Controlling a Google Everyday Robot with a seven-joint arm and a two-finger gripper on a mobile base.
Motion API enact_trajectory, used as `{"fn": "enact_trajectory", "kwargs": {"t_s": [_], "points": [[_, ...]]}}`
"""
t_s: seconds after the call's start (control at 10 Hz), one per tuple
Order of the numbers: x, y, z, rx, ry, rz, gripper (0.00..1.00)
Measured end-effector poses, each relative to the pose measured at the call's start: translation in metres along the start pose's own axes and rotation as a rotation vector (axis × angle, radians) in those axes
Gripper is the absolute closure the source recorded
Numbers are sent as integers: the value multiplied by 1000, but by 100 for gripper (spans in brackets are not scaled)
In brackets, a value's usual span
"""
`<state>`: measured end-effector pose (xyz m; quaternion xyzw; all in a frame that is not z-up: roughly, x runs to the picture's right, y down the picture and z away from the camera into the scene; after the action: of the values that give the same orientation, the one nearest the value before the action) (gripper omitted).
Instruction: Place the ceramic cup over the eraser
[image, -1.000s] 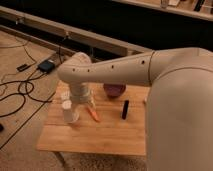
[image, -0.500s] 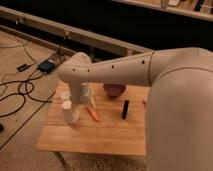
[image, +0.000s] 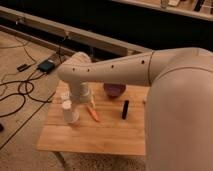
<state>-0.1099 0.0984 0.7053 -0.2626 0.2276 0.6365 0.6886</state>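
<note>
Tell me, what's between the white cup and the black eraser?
The orange carrot, in the camera view. The gripper hangs right by the ceramic cup.

Arm (image: 125, 70) is all smooth cream-white shell: fat rounded link (image: 182, 105) filling the right side, tapering forearm with a row of small dark round recesses along its side, ball-like rounded joint (image: 75, 70) at the end. Below that, a short stacked cylindrical wrist (image: 80, 90) in the same off-white; no cables or markings visible on it. Gripper (image: 81, 103) is mostly hidden under the wrist, high over the left part of the wooden table (image: 110, 137), just beside the ceramic cup (image: 69, 112).
</note>
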Motion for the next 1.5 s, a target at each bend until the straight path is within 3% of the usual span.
{"fn": "enact_trajectory", "kwargs": {"t_s": [0.6, 1.2, 1.5], "points": [[-21, 51, 16, -9, -6, -129, 35], [-59, 106, 62, 27, 5, -243, 35], [-72, 111, 77, 33, 20, -255, 35]]}}
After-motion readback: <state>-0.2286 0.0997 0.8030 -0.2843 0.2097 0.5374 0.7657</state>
